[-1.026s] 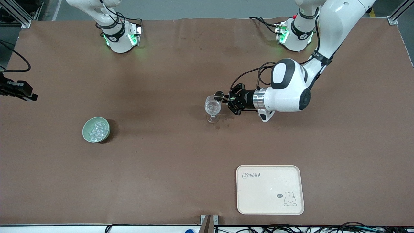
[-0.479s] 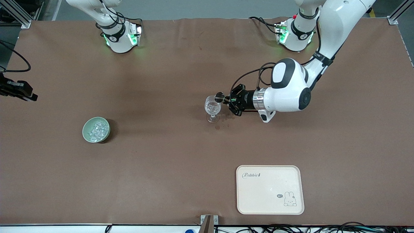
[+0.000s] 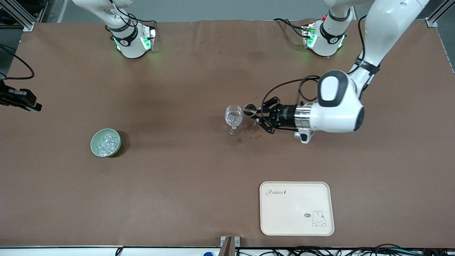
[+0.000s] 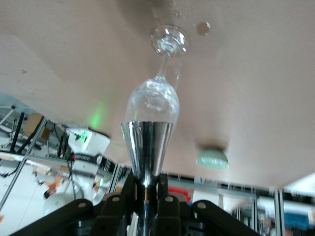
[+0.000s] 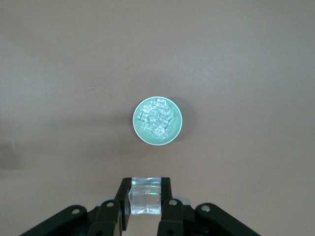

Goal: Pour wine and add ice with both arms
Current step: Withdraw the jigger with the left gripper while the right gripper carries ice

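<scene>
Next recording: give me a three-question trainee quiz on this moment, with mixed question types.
1. True or false: the left pincer is shut on a metal cup beside the wine glass.
2. What does the right pincer hold? A) nothing B) an ice cube C) a spoon
3. What colour is the bowl that holds the ice?
Key: 1 true; 2 B; 3 pale green.

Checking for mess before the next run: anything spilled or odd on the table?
Yes. Dark wet spots stain the brown table cover beside the clear stemmed wine glass's foot, toward the left arm's end. Glass upright.
</scene>
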Motion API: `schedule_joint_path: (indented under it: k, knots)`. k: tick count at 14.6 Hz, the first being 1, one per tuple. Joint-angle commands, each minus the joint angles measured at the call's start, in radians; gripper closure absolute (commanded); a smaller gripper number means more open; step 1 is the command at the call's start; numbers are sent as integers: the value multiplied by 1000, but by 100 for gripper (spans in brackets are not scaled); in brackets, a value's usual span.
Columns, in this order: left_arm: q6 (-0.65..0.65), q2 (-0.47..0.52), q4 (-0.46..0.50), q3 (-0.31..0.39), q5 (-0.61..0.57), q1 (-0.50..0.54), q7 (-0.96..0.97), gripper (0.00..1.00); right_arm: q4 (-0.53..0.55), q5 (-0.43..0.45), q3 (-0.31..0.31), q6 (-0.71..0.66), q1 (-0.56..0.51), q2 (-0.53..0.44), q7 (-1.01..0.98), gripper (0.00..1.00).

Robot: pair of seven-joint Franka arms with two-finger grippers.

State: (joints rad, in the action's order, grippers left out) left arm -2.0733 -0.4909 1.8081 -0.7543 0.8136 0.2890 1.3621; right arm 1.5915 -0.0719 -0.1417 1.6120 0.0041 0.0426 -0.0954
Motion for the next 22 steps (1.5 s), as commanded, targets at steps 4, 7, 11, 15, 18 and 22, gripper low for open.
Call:
schedule_joint_path:
  k: [4, 7, 11, 15, 18, 22]
  knots:
    - [127, -118, -127, -14, 111, 142, -173, 99, -4, 11, 2, 34, 179, 19, 297, 95]
    - [127, -219, -232, -10, 124, 165, -215, 99, -18, -5, 4, 95, 350, 66, 561, 96]
    - [125, -356, -364, -2, 148, 190, -255, 99, -94, -2, 4, 160, 581, 184, 851, 97]
    - [113, -452, -453, 73, 255, 185, -336, 99, -246, -2, 5, 201, 766, 370, 976, 98]
    - [66, -506, -490, 122, 277, 177, -415, 99, -265, -15, 5, 276, 856, 445, 1031, 99]
    - [-83, -538, -492, 147, 279, 174, -433, 99, -266, -29, 5, 308, 918, 502, 1054, 98]
